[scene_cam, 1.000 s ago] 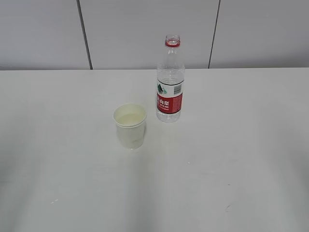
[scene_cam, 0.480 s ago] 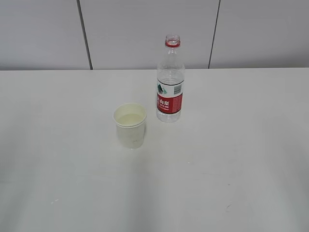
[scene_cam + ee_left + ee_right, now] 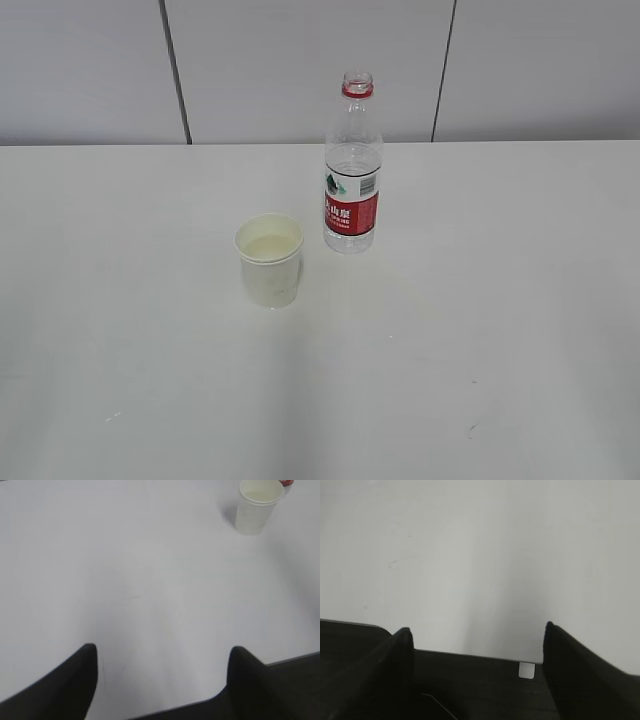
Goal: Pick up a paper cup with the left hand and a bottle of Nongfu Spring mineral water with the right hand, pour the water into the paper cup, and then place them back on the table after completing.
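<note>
The paper cup (image 3: 269,260) and uncapped Nongfu Spring bottle (image 3: 352,165) stand upright on the table (image 3: 500,300). The left gripper (image 3: 162,680) and right gripper (image 3: 477,660) hang empty, jaws apart.

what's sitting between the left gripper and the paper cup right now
Nothing. In the left wrist view, only bare white table stretches from the open left gripper up to the paper cup.

paper cup (image 3: 269,260): white, upright on table (image 3: 480,330) | bottle (image 3: 352,165): uncapped, upright, just behind-right
</note>
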Robot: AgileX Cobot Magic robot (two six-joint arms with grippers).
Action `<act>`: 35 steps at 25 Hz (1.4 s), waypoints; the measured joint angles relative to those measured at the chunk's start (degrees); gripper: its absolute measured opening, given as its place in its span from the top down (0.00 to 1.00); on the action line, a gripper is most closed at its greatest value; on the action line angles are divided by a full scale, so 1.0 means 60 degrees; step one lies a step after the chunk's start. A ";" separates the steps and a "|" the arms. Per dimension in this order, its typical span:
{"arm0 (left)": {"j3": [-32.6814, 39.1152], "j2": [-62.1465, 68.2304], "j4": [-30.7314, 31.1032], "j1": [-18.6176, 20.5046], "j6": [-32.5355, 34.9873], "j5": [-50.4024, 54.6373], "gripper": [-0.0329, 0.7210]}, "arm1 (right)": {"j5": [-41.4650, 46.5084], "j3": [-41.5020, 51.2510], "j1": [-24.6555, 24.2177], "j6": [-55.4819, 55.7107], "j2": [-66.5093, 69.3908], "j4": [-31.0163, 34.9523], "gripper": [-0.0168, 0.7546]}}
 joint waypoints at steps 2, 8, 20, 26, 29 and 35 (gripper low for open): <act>0.0000 -0.0260 0.0000 0.0000 -0.0081 0.0169 0.32 | 0.0021 0.0104 0.0000 0.0000 -0.0467 -0.0084 0.21; 0.0000 -0.0701 0.0071 0.0000 -0.0214 0.0420 0.35 | 0.0055 0.0131 0.0004 0.0000 -0.1474 -0.0336 0.22; 0.0211 -0.0705 0.0709 0.0000 -0.1087 0.0159 0.38 | 0.0096 0.0168 0.0004 0.0000 -0.1820 -0.0339 0.22; 0.0660 -0.0705 0.1103 0.0000 -0.1265 -0.1075 0.39 | -0.0052 0.0408 0.0004 0.0000 -0.1836 -0.0339 0.22; 0.0678 -0.0705 0.1176 0.0000 -0.1273 -0.1188 0.39 | -0.0621 0.0566 0.0004 0.0000 -0.1836 -0.0339 0.22; 0.0680 -0.0705 0.1209 -0.0222 -0.1295 -0.1216 0.39 | -0.0951 0.0775 0.0351 0.0000 -0.1836 -0.0356 0.22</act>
